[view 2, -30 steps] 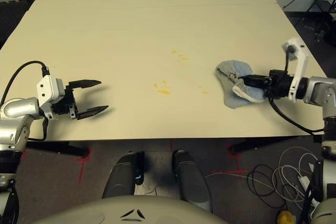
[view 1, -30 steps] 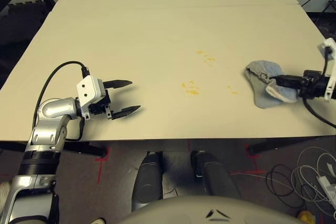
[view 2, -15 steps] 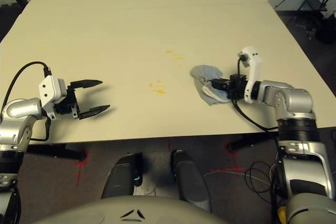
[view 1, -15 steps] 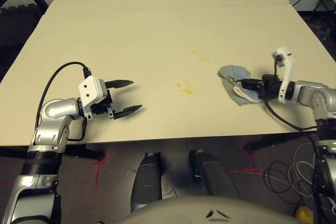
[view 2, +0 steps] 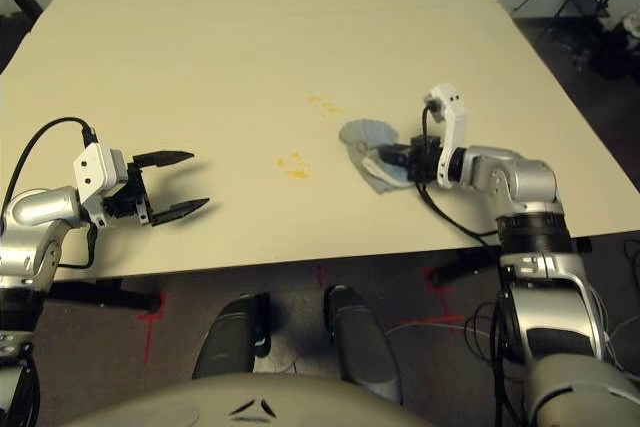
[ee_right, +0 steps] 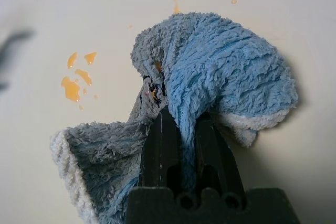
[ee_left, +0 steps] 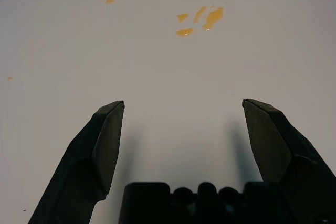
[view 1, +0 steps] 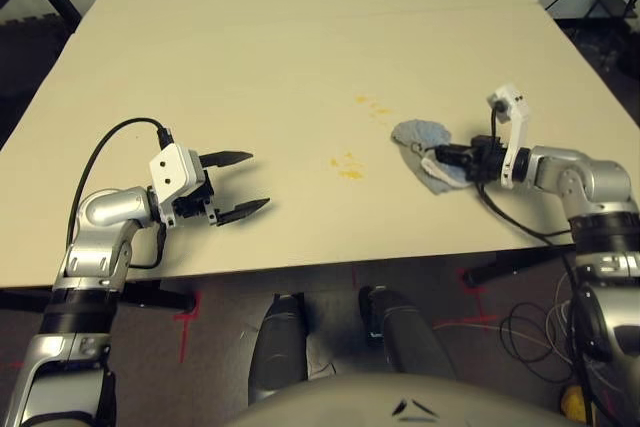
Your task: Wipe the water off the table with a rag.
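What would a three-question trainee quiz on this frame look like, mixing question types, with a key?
1. True or false: the left gripper is empty, with its jaws apart.
2. Multiple choice: what do the right gripper's jaws hold?
a) a sponge
b) a rag
c) a cable
3. Fill in the blank: the liquid spots on the table are ____ in colour.

Key: 1. true; 2. b; 3. yellow-orange
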Available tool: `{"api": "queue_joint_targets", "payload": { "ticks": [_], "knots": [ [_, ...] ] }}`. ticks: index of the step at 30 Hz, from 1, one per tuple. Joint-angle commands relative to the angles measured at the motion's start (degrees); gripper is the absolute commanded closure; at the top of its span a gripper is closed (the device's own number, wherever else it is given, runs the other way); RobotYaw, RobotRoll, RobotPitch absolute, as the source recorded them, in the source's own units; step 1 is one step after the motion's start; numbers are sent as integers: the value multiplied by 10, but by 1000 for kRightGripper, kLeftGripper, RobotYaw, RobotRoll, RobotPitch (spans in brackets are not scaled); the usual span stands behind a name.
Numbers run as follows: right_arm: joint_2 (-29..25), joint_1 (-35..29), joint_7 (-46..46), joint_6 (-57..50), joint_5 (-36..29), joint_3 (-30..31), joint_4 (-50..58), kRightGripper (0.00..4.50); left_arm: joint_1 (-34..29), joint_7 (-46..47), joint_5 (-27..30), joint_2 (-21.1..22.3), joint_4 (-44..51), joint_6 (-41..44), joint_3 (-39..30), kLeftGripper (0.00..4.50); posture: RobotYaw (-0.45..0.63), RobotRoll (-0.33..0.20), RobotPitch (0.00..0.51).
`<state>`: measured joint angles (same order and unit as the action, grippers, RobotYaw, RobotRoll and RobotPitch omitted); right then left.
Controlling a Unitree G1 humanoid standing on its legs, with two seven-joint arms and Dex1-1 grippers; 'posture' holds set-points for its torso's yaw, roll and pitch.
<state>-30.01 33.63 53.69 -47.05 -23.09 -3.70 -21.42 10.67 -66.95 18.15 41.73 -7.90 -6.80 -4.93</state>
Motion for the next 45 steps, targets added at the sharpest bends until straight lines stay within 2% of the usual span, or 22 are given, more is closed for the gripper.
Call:
{"api": "queue_joint_targets", "payload": {
  "ticks": [1,7,12,16,22,27,38,45],
  "knots": [
    [44,-4,-12,-23,3,47,21,4484,-5,1,-6,1,-5,-5,4,0,237,0,165],
    [140,-3,-60,-47,7,85,71,4484,-6,1,-7,4,-3,-5,4,0,249,0,173],
    [192,5,-94,-52,14,100,84,4484,-13,1,-4,6,5,-2,1,0,265,0,183],
    [254,21,-119,-51,21,131,78,4484,-20,4,-4,6,11,0,1,0,272,0,185],
    [284,23,-110,-51,32,181,81,4484,-19,10,-4,3,16,4,2,0,284,0,186],
    [233,15,-93,-59,29,176,99,4485,-19,14,-5,2,15,3,3,0,280,0,186],
    [22,-54,-46,-121,-30,103,212,4486,1,11,-12,-7,-13,-8,13,0,259,0,190],
    [-76,-55,-30,-112,-46,46,186,4491,18,6,-14,-12,-32,-18,22,0,228,0,188]
  ]
}}
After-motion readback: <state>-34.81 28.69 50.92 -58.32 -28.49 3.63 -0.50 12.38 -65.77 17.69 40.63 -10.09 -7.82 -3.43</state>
